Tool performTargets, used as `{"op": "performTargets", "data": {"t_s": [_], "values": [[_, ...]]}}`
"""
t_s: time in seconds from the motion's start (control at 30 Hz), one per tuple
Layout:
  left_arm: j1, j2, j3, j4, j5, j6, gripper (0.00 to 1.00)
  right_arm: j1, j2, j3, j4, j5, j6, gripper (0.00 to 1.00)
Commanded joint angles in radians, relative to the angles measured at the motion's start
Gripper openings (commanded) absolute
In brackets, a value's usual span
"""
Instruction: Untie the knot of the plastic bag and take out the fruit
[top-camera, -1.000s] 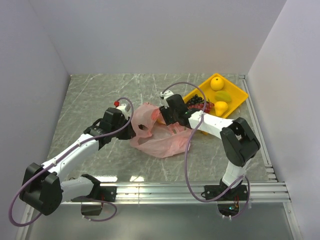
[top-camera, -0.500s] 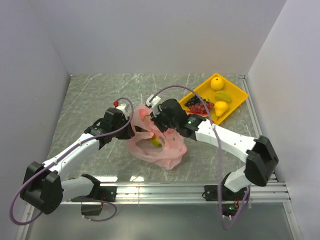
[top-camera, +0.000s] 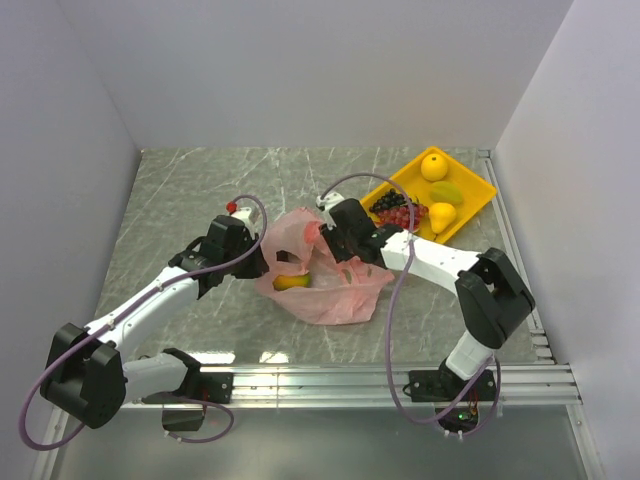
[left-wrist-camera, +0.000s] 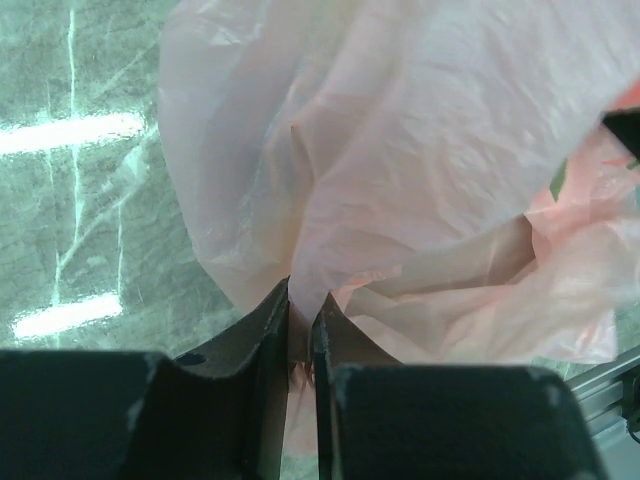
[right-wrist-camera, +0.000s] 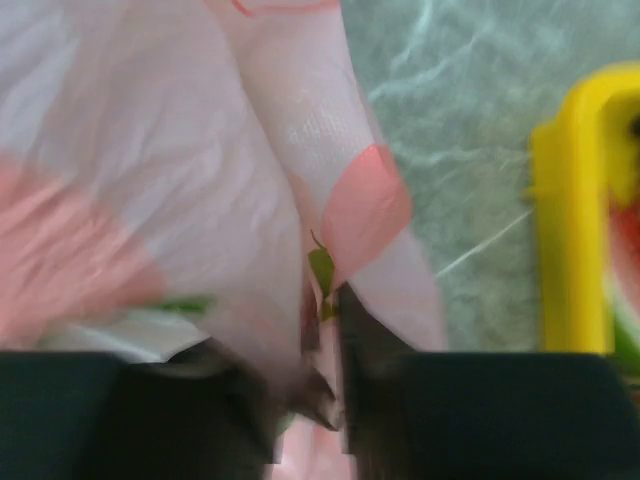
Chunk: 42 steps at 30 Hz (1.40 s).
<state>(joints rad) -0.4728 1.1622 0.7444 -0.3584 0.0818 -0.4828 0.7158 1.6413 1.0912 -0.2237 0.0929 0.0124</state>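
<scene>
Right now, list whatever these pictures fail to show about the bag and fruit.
- Knot: no view shows it; the crumpled bag may bury it in its folds.
- Fruit: top view shows one yellow piece; plastic hides any others.
- Right hand: right wrist view is blurred, grip unclear.
- Left wrist view: bag pinched in the left hand fills it, hiding contents.

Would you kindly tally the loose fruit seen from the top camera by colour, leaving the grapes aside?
Yellow or yellow-orange: 3 (citrus, pear, fruit inside the plastic bag)
Greenish: 1 (mango)
Red: 1 (watermelon slice)
Total: 5
</scene>
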Motion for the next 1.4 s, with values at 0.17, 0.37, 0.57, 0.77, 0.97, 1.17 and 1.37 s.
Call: {"op": "performTargets", "data": {"t_s": [0.17, 0.37, 0.57, 0.77, 0.97, 1.17, 1.37], "values": [[0.003, 0.039, 0.027, 0.003, 0.012, 0.001, 0.18, 0.072, -0.185, -0.013, -0.014, 0.105, 0.043, 0.71], [0.003, 0.041, 0.026, 0.004, 0.000, -0.011, 0.18, 0.158, -0.324, -0.022, 0.003, 0.030, -0.026, 0.74], [0.005, 0.002, 0.020, 0.015, -0.042, -0.025, 0.14, 0.212, -0.256, -0.036, 0.027, -0.128, -0.045, 0.72], [0.006, -0.042, 0.004, 0.036, -0.065, -0.043, 0.10, 0.264, -0.130, -0.102, 0.188, -0.116, 0.026, 0.75], [0.006, -0.039, 0.003, 0.041, -0.044, -0.042, 0.09, 0.271, -0.034, -0.108, 0.296, -0.096, 0.026, 0.94], [0.005, -0.033, 0.001, 0.042, -0.025, -0.039, 0.09, 0.272, 0.075, -0.065, 0.354, -0.096, 0.037, 0.94], [0.005, -0.029, 0.004, 0.042, -0.014, -0.039, 0.09, 0.274, 0.155, -0.044, 0.400, -0.059, 0.067, 0.93]]}}
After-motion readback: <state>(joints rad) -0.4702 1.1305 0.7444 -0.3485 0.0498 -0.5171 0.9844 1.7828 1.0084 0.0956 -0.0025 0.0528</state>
